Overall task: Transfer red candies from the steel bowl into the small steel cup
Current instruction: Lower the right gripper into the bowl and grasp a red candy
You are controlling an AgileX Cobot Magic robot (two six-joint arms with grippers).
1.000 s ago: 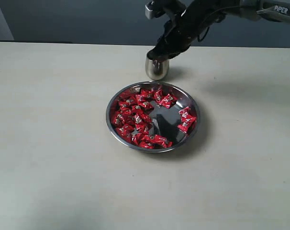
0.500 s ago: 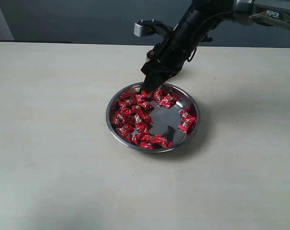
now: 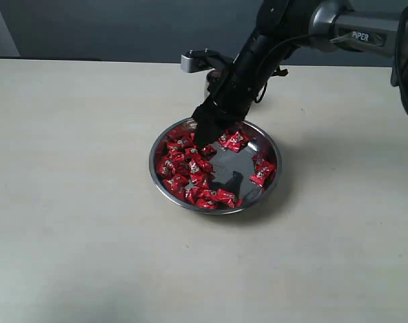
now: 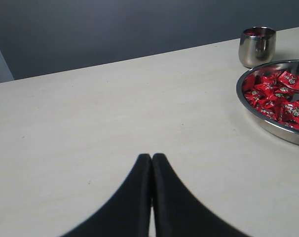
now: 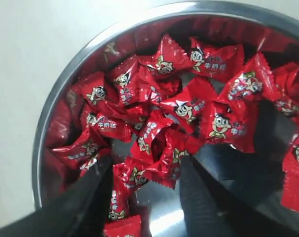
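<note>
The steel bowl point(image 3: 154, 161) sits mid-table with many red candies point(image 3: 187, 168) heaped mostly on its left side. My right gripper point(image 3: 204, 134) is in the air above the bowl's far rim area. In the right wrist view it point(image 5: 144, 165) is open, its two fingers above a few red candies point(image 5: 162, 160) on the bowl floor, with nothing pinched. The small steel cup point(image 4: 257, 45) stands just beyond the bowl point(image 4: 268, 123) with red showing inside. In the exterior view my right arm hides most of the cup. My left gripper point(image 4: 152, 157) is shut and empty over bare table.
The pale tabletop point(image 3: 69, 202) stretches around the bowl on all sides. A dark wall runs behind the table's far edge. The right arm's links point(image 3: 278, 33) cross above the cup.
My right gripper has moved from above the cup down to above the bowl's far side, and its jaws have spread wider. The left gripper shows no earlier frame.
</note>
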